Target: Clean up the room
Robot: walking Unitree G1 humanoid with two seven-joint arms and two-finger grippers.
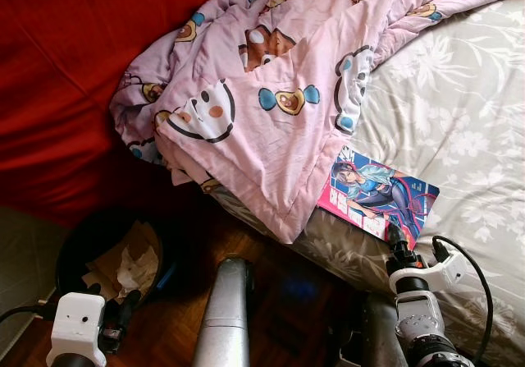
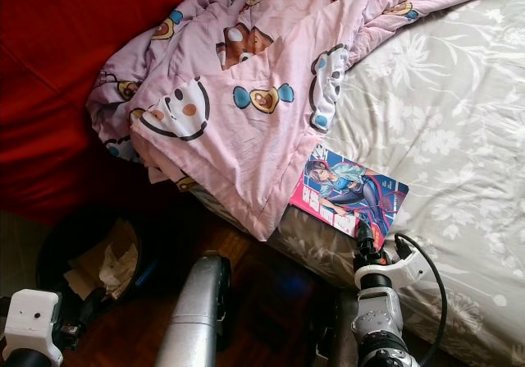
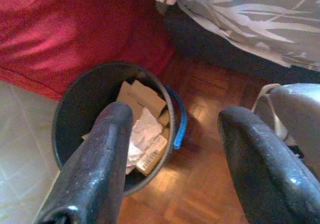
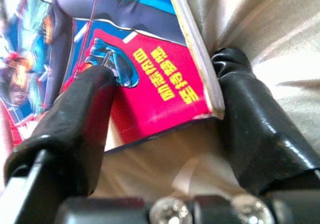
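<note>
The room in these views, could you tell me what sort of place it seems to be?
Most likely a bedroom: a bed with a pale leaf-print sheet, a rumpled pink cartoon quilt and a comic book, plus a waste bin on the wooden floor.

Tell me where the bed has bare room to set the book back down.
Bare sheet runs right of the pink blanket and beyond the book. It is crowded toward the red cover, where the blanket is heaped. The right gripper straddles the book's corner; the left gripper hangs open above the bin.

Comic book (image 1: 379, 195), glossy red-and-blue cover with a blue-haired figure, flat on the bed (image 1: 459, 129) edge, one corner under the pink blanket (image 1: 271, 96).
</note>
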